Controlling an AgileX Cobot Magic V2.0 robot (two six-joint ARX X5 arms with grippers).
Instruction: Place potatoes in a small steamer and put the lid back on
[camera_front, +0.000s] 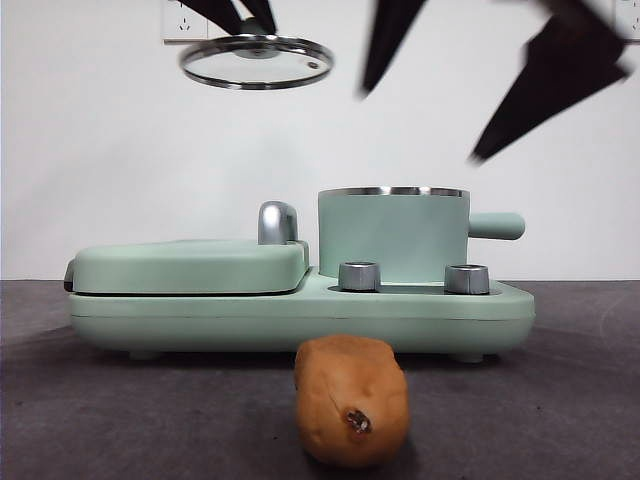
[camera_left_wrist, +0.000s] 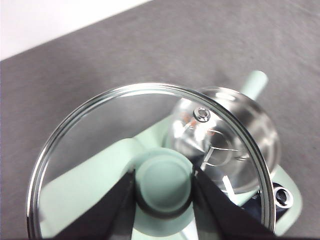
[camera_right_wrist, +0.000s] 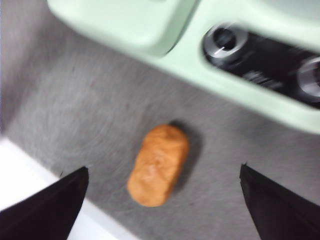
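An orange-brown potato lies on the grey table in front of the appliance. The mint-green small steamer stands open on the appliance's right side, its steel inside bare. My left gripper is shut on the mint knob of the glass lid, holding it high above the griddle side. My right gripper hangs open, well above the potato, its wide-spread jaws on either side of it.
The mint-green appliance base carries a flat griddle cover with a chrome handle on the left and two steel knobs at the front. A white wall with a socket stands behind.
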